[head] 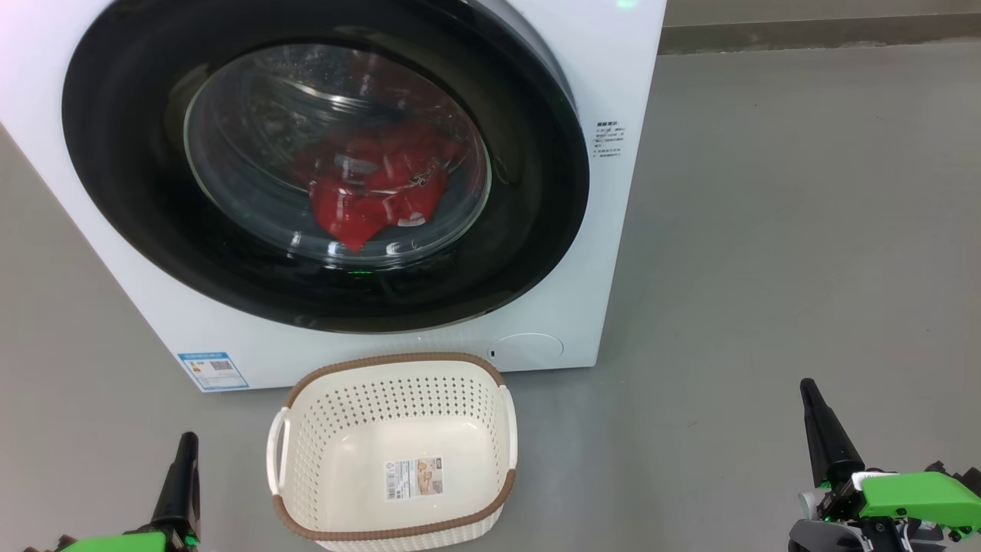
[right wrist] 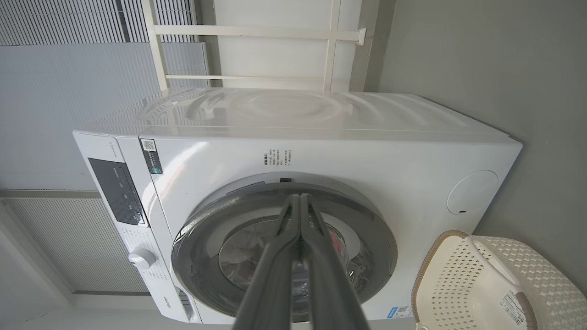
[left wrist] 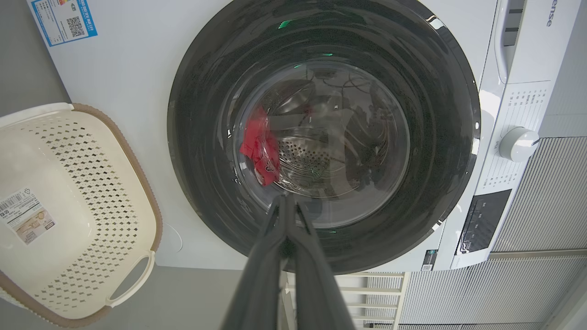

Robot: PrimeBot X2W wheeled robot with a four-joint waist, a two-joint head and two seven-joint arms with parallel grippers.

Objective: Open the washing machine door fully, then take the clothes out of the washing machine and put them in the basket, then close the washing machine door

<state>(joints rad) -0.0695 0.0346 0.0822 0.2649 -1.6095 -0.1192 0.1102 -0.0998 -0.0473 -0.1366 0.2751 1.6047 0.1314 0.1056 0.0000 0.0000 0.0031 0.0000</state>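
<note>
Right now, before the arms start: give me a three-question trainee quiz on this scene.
1. True or false: the washing machine door is swung wide open.
2. The basket stands on the floor in front of the washing machine. Where are the clothes? A) in the basket B) in the drum, behind the door glass C) on the floor
3. Fill in: the fingers of the left gripper and of the right gripper are pressed ___.

Key: 1 false. 2 B. 3 shut, with nothing held.
</note>
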